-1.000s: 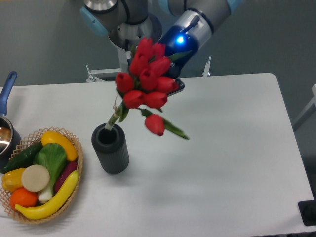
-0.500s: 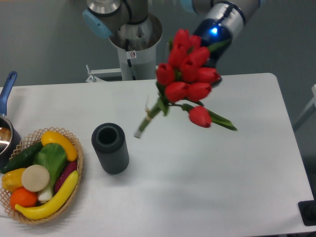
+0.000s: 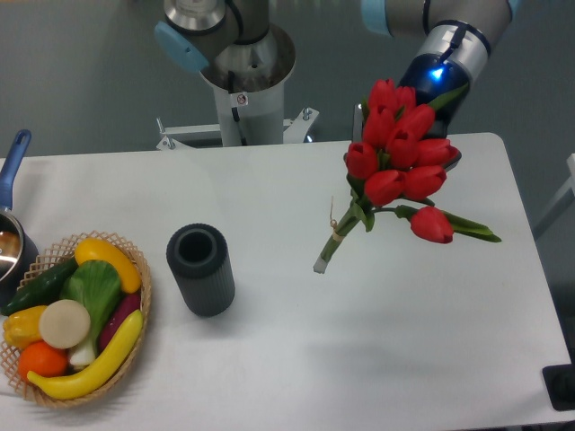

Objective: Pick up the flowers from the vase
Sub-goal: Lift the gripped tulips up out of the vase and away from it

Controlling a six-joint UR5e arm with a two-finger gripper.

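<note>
The flowers, a bunch of red tulip buds with green leaves and tied stems, hang in the air over the right half of the table, stems pointing down-left. My gripper is behind the buds and mostly hidden by them; it holds the bunch up. The vase, a short dark grey ribbed cylinder, stands upright at the left centre of the table, its mouth empty, well to the left of the flowers.
A woven basket of vegetables and fruit sits at the front left. A pot with a blue handle is at the left edge. The arm's base stands behind the table. A dark object is at the front right corner.
The flowers have come out of the vase and been carried to the right with my gripper. The vase stays in place, now empty.
</note>
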